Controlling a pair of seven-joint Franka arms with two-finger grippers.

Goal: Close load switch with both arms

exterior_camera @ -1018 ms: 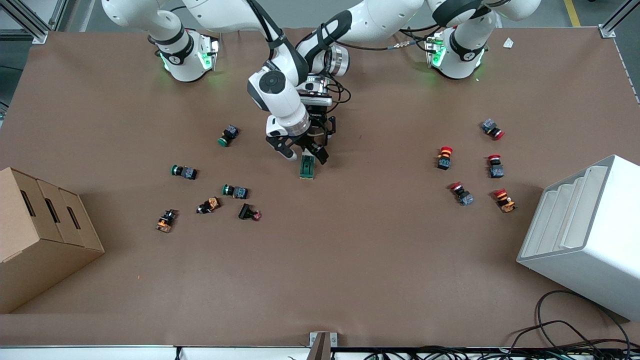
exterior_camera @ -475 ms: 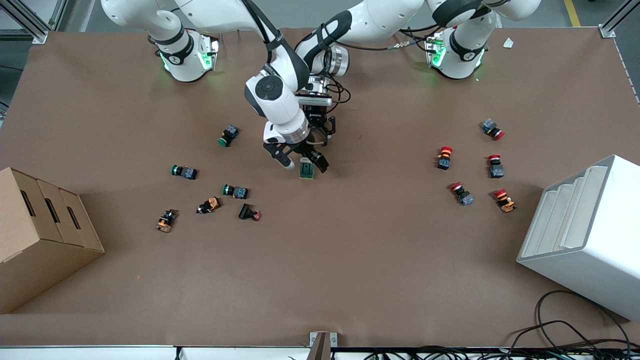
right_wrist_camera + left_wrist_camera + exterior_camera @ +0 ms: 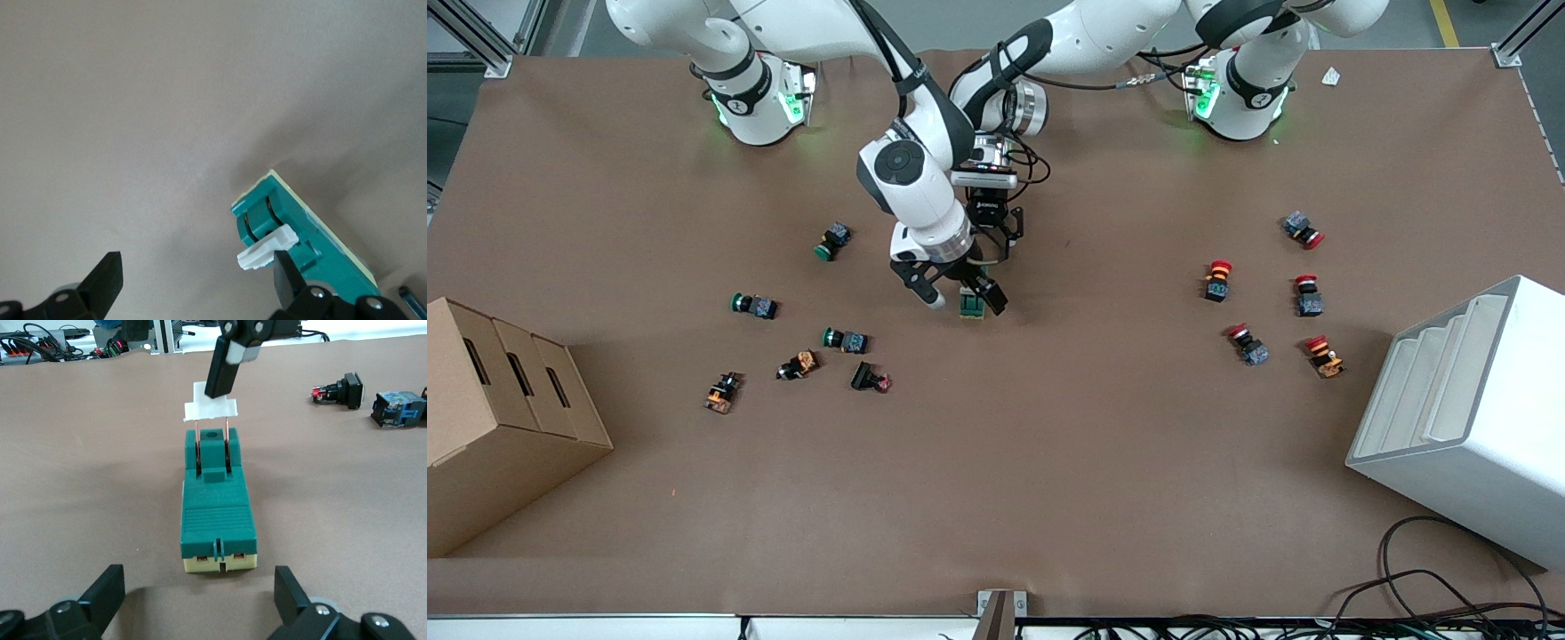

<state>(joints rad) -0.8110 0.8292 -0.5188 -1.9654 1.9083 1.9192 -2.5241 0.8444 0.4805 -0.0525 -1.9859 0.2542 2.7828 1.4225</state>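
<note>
Now you can see that over the last second the right gripper [image 3: 957, 290] has slid toward the frame's bottom, over the load switch [image 3: 972, 303] at the table's centre. Its jaws stand wide apart, holding nothing; one fingertip [image 3: 223, 370] touches the raised white lever [image 3: 211, 409]. Your left gripper [image 3: 200, 603] hangs spread around the switch's other end, not yet clamping. Judging by this, the lever push is starting with the body unbraced.
</note>
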